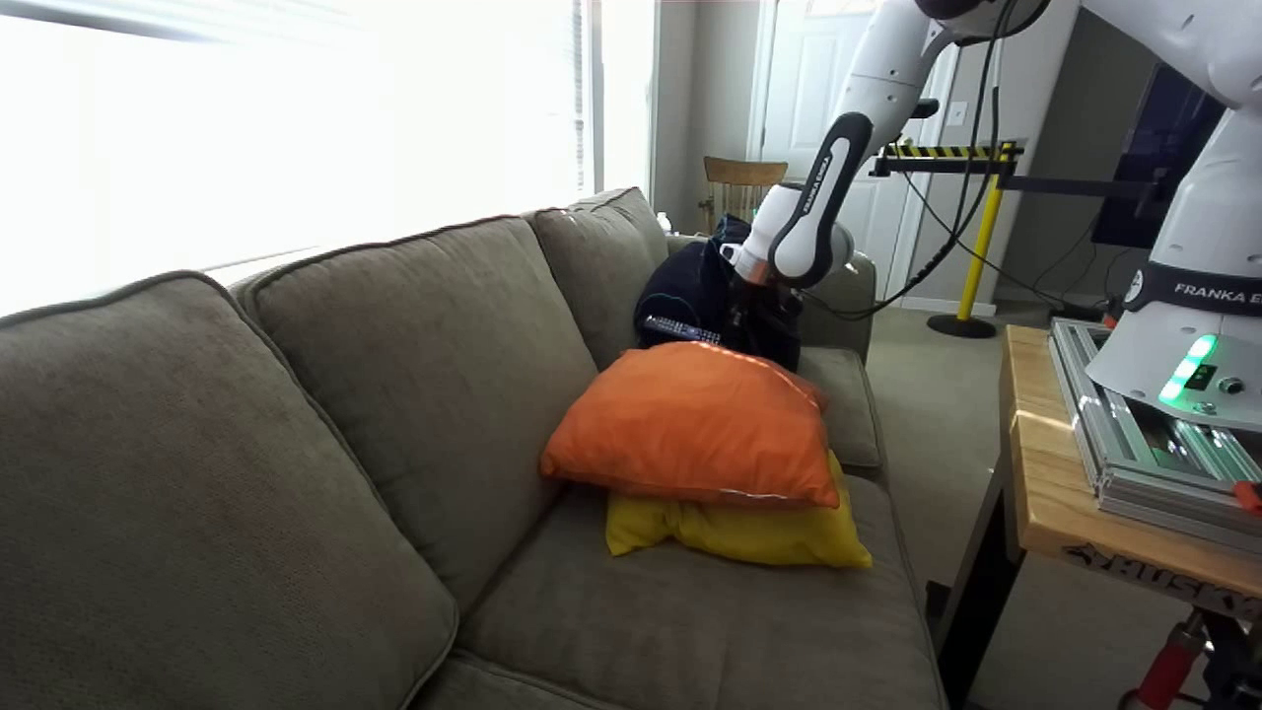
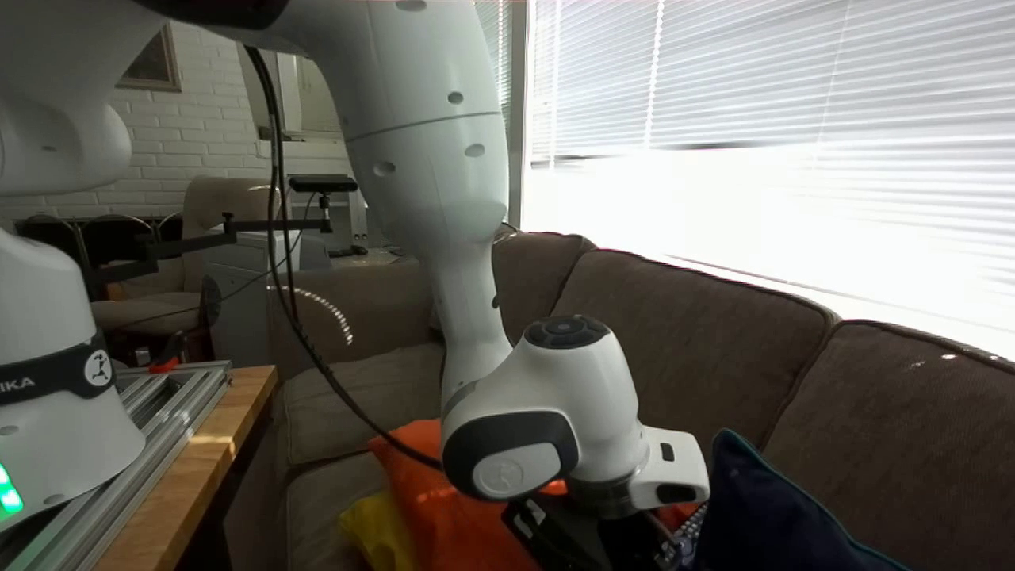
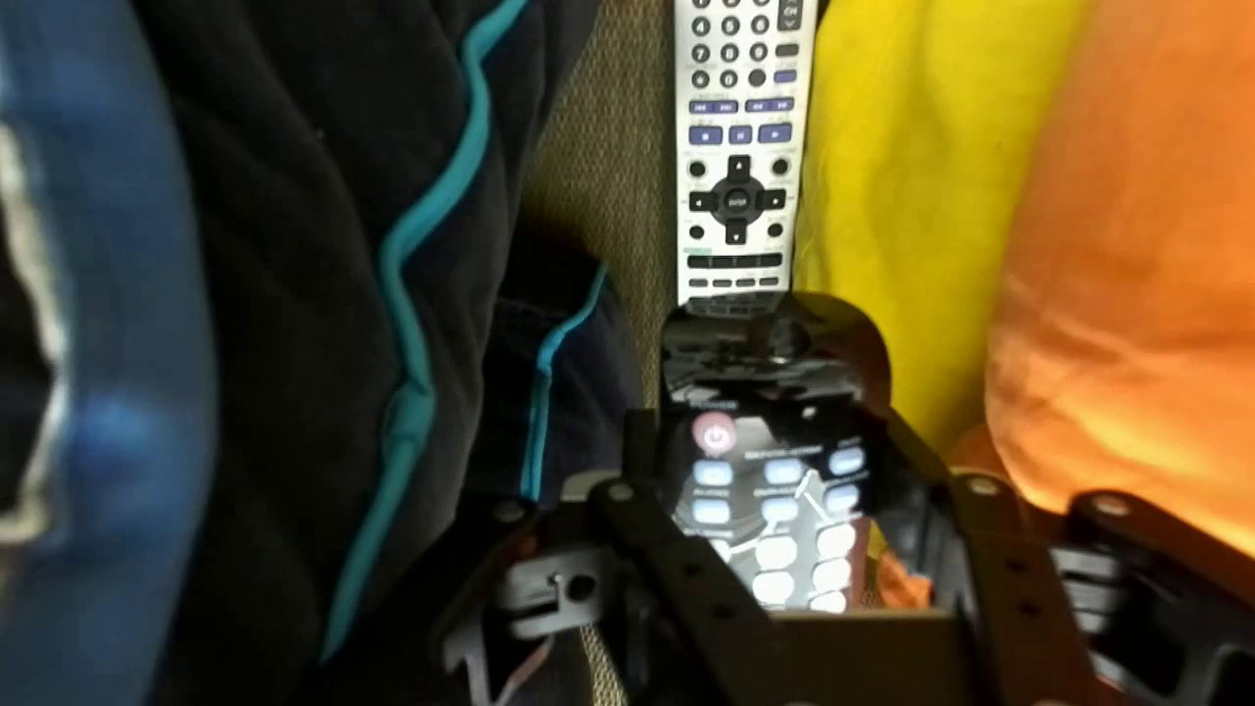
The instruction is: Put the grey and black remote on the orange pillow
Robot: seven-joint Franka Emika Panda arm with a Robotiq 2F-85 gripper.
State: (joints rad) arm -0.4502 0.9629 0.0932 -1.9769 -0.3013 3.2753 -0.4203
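Ideally, we lift straight up first, clear of the silver remote (image 3: 740, 147) and the dark bundle (image 3: 304, 294), then lower onto the middle of the orange pillow (image 1: 690, 424), letting go only once the fabric bears the weight. Partly closed, our gripper (image 3: 773, 451) grasps the black remote (image 3: 760, 417) by its sides, between the dark bundle and the yellow pillow (image 3: 907, 196); we judge this the wanted one, though colour leaves doubt.

This looks like a home's living room, with a cushioned sofa (image 1: 394, 335) beside window blinds (image 2: 737, 71) and, in an exterior view, a far white panelled door (image 1: 810, 79).
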